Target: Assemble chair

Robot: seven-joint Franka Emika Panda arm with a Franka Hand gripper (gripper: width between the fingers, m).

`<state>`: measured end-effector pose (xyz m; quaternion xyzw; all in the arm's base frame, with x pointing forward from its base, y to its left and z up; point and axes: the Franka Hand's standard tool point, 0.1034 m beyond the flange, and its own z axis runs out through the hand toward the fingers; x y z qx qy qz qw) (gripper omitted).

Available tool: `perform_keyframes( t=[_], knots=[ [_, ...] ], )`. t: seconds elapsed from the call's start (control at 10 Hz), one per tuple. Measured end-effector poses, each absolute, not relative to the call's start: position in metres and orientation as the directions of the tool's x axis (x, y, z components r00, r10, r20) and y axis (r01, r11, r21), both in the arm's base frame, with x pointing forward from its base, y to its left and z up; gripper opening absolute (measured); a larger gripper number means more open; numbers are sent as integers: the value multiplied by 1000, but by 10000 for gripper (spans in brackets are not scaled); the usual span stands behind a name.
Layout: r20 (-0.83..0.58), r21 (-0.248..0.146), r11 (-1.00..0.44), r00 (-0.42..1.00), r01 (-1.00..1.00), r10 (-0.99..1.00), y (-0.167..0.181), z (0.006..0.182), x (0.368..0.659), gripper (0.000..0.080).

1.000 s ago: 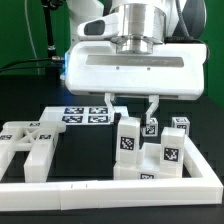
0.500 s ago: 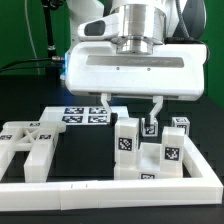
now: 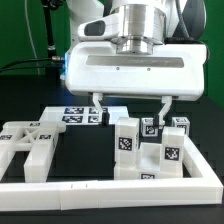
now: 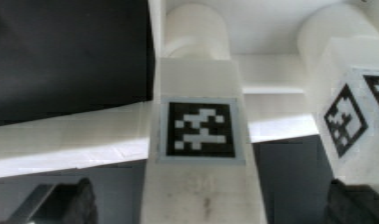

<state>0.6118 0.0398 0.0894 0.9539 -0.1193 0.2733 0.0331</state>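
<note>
The chair parts are white blocks with black-and-white tags. A cluster of upright pieces (image 3: 150,150) stands at the exterior view's right, with a tall post (image 3: 126,138) at its near left. A flat cross-braced piece (image 3: 30,142) lies at the exterior view's left. My gripper (image 3: 131,112) hangs just above the cluster with its fingers (image 3: 98,108) spread wide and holds nothing. In the wrist view a tagged white post (image 4: 204,130) runs up between my two dark fingertips (image 4: 58,202), with a gap on each side. Another tagged piece (image 4: 351,110) stands beside it.
The marker board (image 3: 80,114) lies flat behind the parts, partly hidden by my fingers. The long white L-shaped border rail (image 3: 100,187) runs along the front and up the exterior view's right side. The table is black.
My fingers have spread apart step by step, from a narrow gap to wide open. The hand and the chair parts have stayed where they were.
</note>
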Motion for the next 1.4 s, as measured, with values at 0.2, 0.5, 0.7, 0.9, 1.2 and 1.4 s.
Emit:
perform_keyframes(
  t=[0.2, 0.5, 0.7, 0.9, 1.2, 1.4],
  knots=[
    [474, -7, -967, 850, -256, -228, 34, 95, 616, 649],
    [367, -24, -955, 886, -296, -283, 23, 99, 619, 649],
    [200, -20, -949, 929, -315, -312, 27, 93, 611, 649],
    [47, -27, -938, 937, -346, -347, 23, 97, 617, 649],
    [16, -20, -936, 936, -352, -353, 23, 93, 619, 649],
    [45, -21, -925, 924, -378, -379, 29, 85, 618, 649]
  ],
)
